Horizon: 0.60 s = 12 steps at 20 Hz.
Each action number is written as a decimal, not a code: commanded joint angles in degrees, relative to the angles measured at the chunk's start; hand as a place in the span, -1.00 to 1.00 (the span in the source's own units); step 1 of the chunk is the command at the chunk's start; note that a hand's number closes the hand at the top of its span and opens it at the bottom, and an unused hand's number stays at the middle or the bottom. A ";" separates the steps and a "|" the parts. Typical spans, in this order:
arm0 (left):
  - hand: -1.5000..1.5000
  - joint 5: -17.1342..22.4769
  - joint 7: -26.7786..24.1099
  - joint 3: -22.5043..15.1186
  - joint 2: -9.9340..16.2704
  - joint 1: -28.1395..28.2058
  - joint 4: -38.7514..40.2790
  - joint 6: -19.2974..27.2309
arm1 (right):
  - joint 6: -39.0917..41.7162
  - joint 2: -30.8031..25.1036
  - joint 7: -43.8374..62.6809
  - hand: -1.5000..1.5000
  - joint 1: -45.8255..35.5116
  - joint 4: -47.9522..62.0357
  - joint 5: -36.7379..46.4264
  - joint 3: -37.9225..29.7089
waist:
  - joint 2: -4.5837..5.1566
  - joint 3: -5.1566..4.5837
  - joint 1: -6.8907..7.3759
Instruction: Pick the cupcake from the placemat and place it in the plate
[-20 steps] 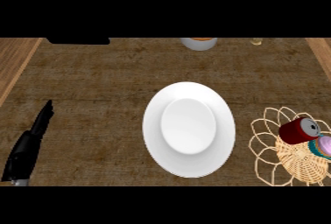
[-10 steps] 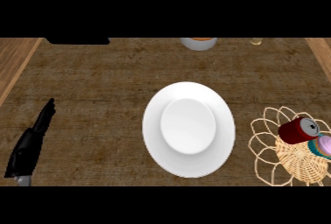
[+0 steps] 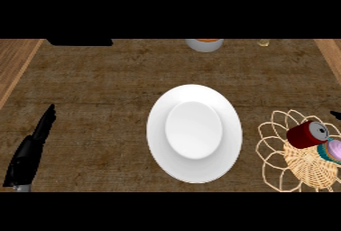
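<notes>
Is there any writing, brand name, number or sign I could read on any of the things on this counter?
None can be read.
White plate: plain, no marks.
Red can standing on the woven placemat: no label legible.
Cupcake at the right edge: no text.
Left hand: plain black, no markings.
Items along the far edge are cut off, showing no lettering.

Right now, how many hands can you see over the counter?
1 for sure: the left hand at the view's lower left, fingers straight. A small dark tip at the right edge, above the placemat, may be the right hand; too little shows to tell.
</notes>
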 commanded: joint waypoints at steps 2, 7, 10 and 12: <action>0.00 -1.05 -1.13 0.26 -0.46 2.35 -0.73 -0.37 | 2.36 1.83 -9.89 -1.00 -0.54 6.47 3.20 2.14 | -0.01 0.02 0.07; 0.00 -1.04 -1.18 2.29 -0.99 -0.50 2.30 -1.06 | 3.67 3.19 -7.63 -1.00 -5.40 8.65 3.92 2.59 | -0.04 -0.06 -0.38; 0.00 -2.43 4.72 0.10 -1.24 1.53 -5.69 -0.61 | 1.18 3.76 -11.07 -1.00 -3.84 10.76 5.32 3.86 | -0.15 0.00 -0.27; 0.00 0.02 1.71 3.81 1.17 1.31 -3.64 -3.30 | 0.13 5.07 -10.64 -1.00 -3.92 10.20 5.83 4.60 | -0.16 -0.03 -0.32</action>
